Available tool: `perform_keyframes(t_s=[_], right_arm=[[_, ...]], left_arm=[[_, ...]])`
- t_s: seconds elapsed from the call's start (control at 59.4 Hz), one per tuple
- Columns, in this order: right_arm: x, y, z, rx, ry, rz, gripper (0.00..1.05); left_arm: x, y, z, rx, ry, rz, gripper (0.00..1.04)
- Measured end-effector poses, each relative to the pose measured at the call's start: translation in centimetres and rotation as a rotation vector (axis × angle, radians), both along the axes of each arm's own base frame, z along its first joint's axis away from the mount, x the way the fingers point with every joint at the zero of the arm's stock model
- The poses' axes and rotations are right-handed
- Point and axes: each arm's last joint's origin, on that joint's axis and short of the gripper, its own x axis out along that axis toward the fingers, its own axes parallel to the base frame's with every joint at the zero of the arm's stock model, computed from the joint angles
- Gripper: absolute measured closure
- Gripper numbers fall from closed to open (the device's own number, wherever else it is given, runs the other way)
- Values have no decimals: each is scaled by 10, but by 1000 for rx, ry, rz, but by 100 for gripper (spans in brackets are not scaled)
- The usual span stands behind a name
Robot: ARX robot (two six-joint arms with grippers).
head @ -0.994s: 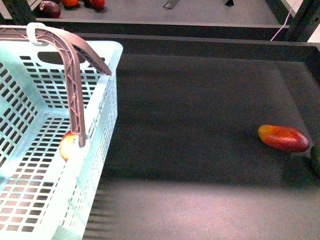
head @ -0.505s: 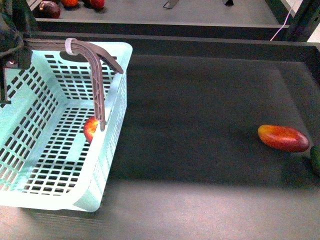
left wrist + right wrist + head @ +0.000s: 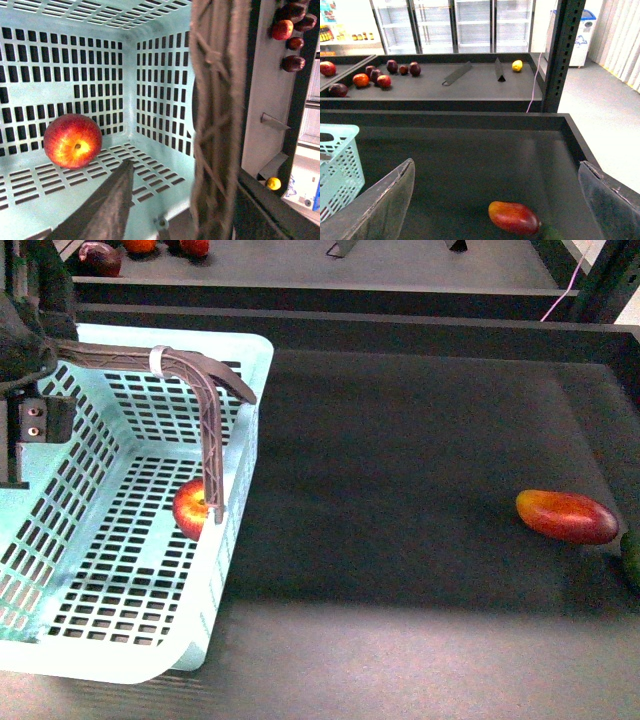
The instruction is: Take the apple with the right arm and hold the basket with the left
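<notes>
Now we hold the basket handle in our left jaws, the apple lying inside it, while our right jaws hang wide open, empty, above the counter.

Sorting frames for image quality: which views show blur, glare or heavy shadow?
Front view: sharp; basket casts a dark shadow on the table, mango clear. Left wrist view: apple crisp, handle close to the lens is blurred. Right wrist view: bright background, fingers soft and out of focus.
</notes>
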Motion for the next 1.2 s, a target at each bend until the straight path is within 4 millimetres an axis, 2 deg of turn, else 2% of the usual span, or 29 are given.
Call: perform_keyframes(t_s=[0.101, 0.219, 0.32, 0.539, 0.59, 0.607, 0.623, 0.691, 0.775, 0.826, 0.893, 1.045, 1.196], right_arm=[[0, 0, 0, 0, 0, 0, 9], [0, 0, 0, 0, 0, 0, 9], [0, 0, 0, 0, 0, 0, 9], [0, 0, 0, 0, 0, 0, 9], [0, 0, 0, 0, 0, 0, 9], [0, 0, 0, 0, 0, 0, 9], [0, 0, 0, 0, 0, 0, 9], [0, 0, 0, 0, 0, 0, 9], [0, 0, 0, 0, 0, 0, 9], [0, 0, 0, 0, 0, 0, 9], [0, 0, 0, 0, 0, 0, 9], [0, 0, 0, 0, 0, 0, 9], [0, 0, 0, 0, 0, 0, 9]], left_arm=[[-15, 2, 23, 11, -9, 20, 28], [-41, 6, 46, 34, 12, 26, 6], [-56, 7, 60, 42, 8, 22, 8], [-57, 7, 61, 43, 2, 21, 7], [-56, 9, 49, 115, -149, -175, 18], [-57, 10, 48, 127, -164, -193, 18], [-60, 12, 42, 229, -229, -287, 23], [-77, 21, 30, 560, -405, -458, 37], [-95, 32, 40, 958, -532, -531, 53], [-103, 37, 45, 1120, -541, -551, 62], [-114, 42, 42, 1247, -517, -588, 74], [-134, 51, 30, 1340, -470, -642, 102], [-150, 57, 27, 1365, -464, -644, 102]])
